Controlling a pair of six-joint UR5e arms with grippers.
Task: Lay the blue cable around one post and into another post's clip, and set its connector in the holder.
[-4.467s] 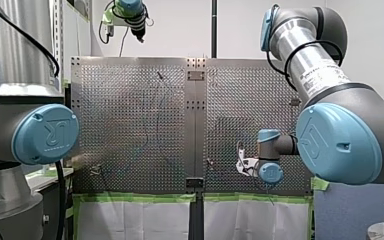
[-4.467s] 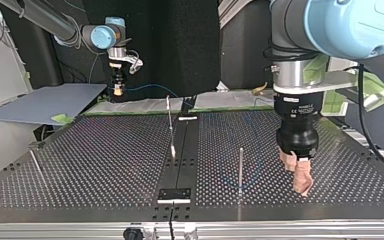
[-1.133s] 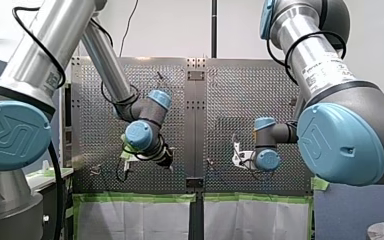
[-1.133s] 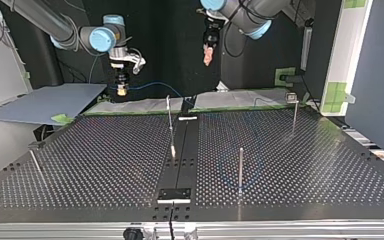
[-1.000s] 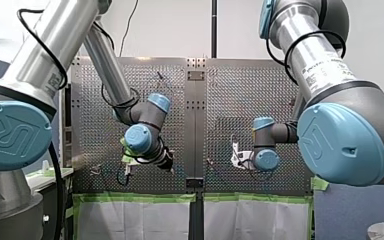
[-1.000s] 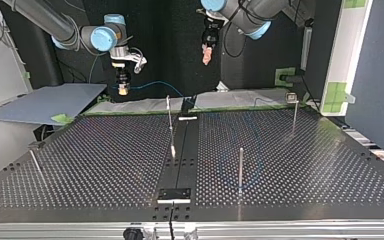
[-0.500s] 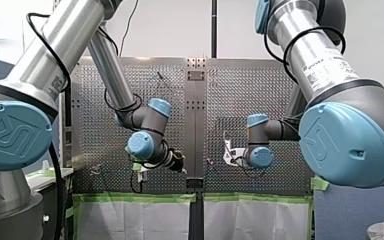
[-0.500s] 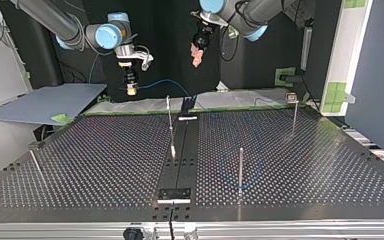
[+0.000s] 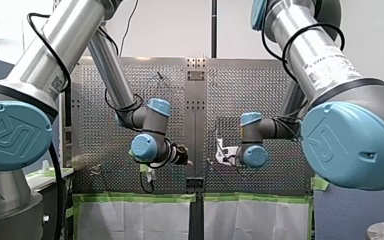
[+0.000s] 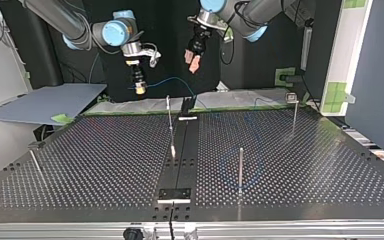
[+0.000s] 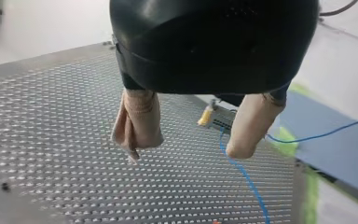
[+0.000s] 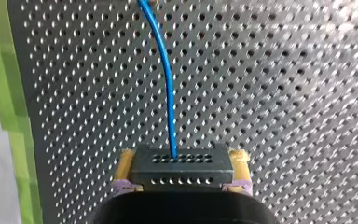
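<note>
— Two pincers raised near the table's (image 10: 80, 165) far edge in the top view. States?
— Entry: the right pincer (image 12: 182, 156) is clamped on the black connector (image 12: 182, 170), which sits between its yellow pads. The blue cable (image 12: 168, 93) runs straight out of it. The left pincer (image 11: 191, 140) is spread wide, beige pads, nothing held.
— Cable path?
— It arcs from the connector down to the table. A faint loop lies about one post (image 10: 240, 167). Connector and cable show just ahead of the left pincer.

The perforated bench (image 10: 105, 165) bore thin upright posts (image 10: 240, 167) — the blue cable (image 10: 223, 165) lay looped, faintly seen, near one.
</note>
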